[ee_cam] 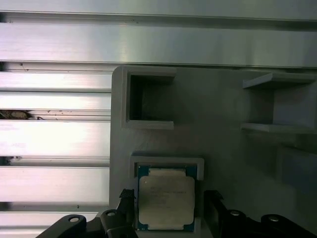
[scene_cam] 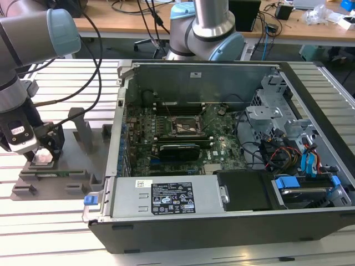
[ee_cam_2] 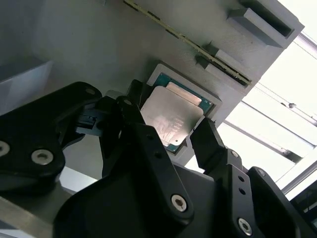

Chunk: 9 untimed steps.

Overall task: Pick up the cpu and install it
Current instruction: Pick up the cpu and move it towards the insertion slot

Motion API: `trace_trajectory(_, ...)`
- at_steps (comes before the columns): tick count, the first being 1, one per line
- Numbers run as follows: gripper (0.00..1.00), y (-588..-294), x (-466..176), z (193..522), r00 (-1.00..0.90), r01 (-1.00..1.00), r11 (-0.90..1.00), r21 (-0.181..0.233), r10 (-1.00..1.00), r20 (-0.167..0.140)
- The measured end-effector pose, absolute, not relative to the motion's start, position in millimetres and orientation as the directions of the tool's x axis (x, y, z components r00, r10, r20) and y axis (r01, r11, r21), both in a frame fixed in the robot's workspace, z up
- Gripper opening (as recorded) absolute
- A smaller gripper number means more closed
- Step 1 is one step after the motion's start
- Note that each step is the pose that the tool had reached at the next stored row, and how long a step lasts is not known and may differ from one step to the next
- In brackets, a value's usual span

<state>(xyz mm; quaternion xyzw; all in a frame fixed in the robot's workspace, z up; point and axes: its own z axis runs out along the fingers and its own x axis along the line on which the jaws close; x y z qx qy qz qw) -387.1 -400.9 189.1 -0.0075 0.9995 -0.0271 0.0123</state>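
The cpu point(ee_cam: 166, 198) is lying flat in a square recess near one edge of the grey fixture point(ee_cam: 223, 148). The gripper point(ee_cam_2: 171, 115) is hanging over it, its fingers point(ee_cam_2: 208, 141) standing open on either side of the chip.

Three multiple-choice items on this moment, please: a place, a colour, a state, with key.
1. Where does the small flat square metal-topped cpu lie?
A. In a person's hand
B. In a square recess of the grey plastic holder
C. Midair

2. What colour is the cpu's top?
A. Black
B. Red
C. Pale silver

3. How is the black end effector?
A. Open, fingers either side of the cpu
B. Shut on the cpu
C. Shut on nothing

Key: 1 B, the recess frames it; 2 C, silver lid; 3 A, gap beside the cpu.
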Motion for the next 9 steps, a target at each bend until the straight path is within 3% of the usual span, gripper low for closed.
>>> trace_trajectory(9, 0.66, -400.9, -387.1, 192.8, -1.000, -0.014, 0.998, -0.054, -0.016, -0.024)
